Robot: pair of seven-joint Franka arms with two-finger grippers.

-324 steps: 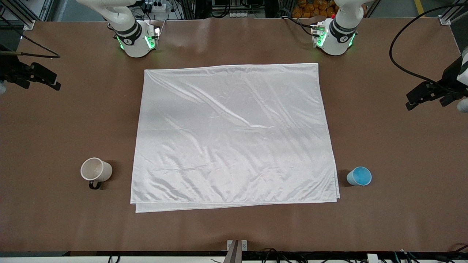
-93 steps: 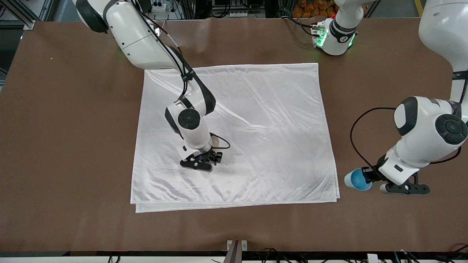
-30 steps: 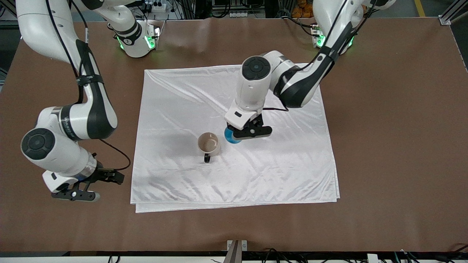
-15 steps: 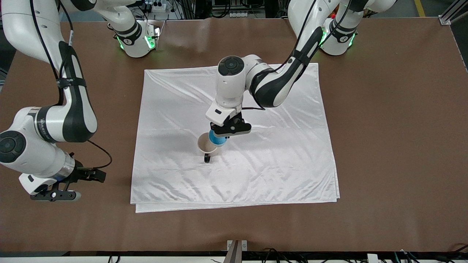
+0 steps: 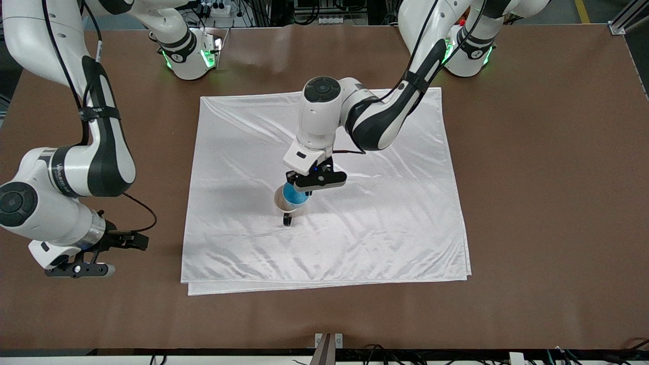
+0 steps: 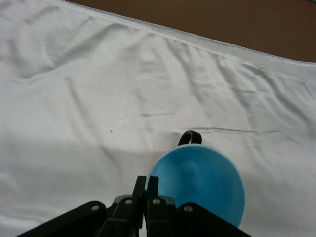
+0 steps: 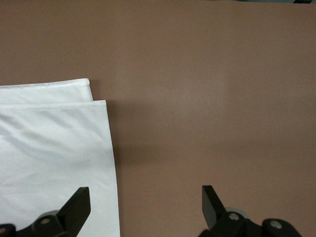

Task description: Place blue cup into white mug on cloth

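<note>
Left tool (image 5: 304, 186) pinching blue cup (image 5: 293, 194) by its rim, cup over white mug (image 5: 282, 203) mid-cloth (image 5: 385, 218) — off-centre release could tip the mug; right tool (image 5: 94, 257) spread, waiting off the cloth's corner.

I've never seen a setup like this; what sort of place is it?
Probably a robotics lab: two arms fixed to a brown table, metal framing and cables along its edges, and a cloth laid out as a test prop.

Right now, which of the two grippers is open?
The right gripper, over bare table beside the cloth; the left gripper is shut on the blue cup.
</note>
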